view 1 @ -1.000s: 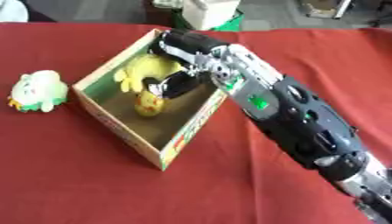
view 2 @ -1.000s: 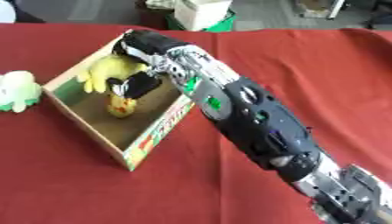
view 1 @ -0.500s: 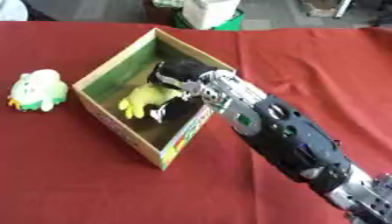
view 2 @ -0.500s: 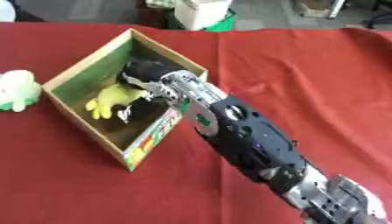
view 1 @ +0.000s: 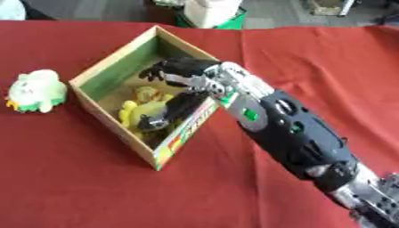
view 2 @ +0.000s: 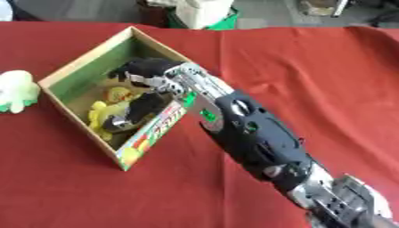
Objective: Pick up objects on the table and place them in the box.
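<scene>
Table (view 1: 93, 187): one, covered in red cloth, filling the lower frame and running to the upper edge; bare cloth across the lower left.
Right arm (view 1: 300, 138): one, black with silver joints, entering from the lower right corner and slanting up toward centre.
Box (view 1: 118, 66): one, open-topped, wooden walls with green inner faces, set askew left of centre; printed coloured panel on its near right wall.
Yellow toys (view 1: 140, 111): two, lying inside the box, one near its lower corner, beside the arm's dark thumb, the other just behind it.
Right hand (view 1: 181, 71): one, reaching over the box's right wall into its interior, fingers relaxed and partly spread, gripping nothing visible; thumb extending down along the inner wall.
Green-and-white toy (view 1: 35, 90): one, plush-looking, resting on the cloth at the left edge, just outside the box's left wall, not touching it.
Room beyond the far edge, top of frame: grey floor, a white container (view 1: 210, 11) atop something green.
</scene>
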